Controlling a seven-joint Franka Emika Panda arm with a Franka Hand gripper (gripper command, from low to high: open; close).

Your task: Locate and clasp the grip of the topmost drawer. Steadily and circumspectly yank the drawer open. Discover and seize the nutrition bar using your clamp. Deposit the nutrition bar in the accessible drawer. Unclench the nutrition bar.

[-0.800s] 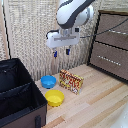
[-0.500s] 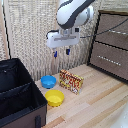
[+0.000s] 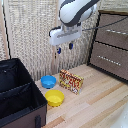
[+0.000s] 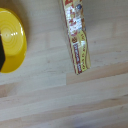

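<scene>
One nutrition bar (image 3: 71, 81) stands on edge on the bench (image 3: 105, 102), at 3 o'clock from the blue bowl (image 3: 48, 81). It looks light, thin and slick; pinch across its narrow faces. The pincer (image 3: 64, 48) hangs above, fingers apart, empty.

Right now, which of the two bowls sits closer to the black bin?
The yellow bowl. It sits right by the black bin, nearer the camera in the exterior view. The blue bowl lies behind it, toward the wall.

Yellow bowl (image 4: 11, 41) cut off, wrist view.
</scene>
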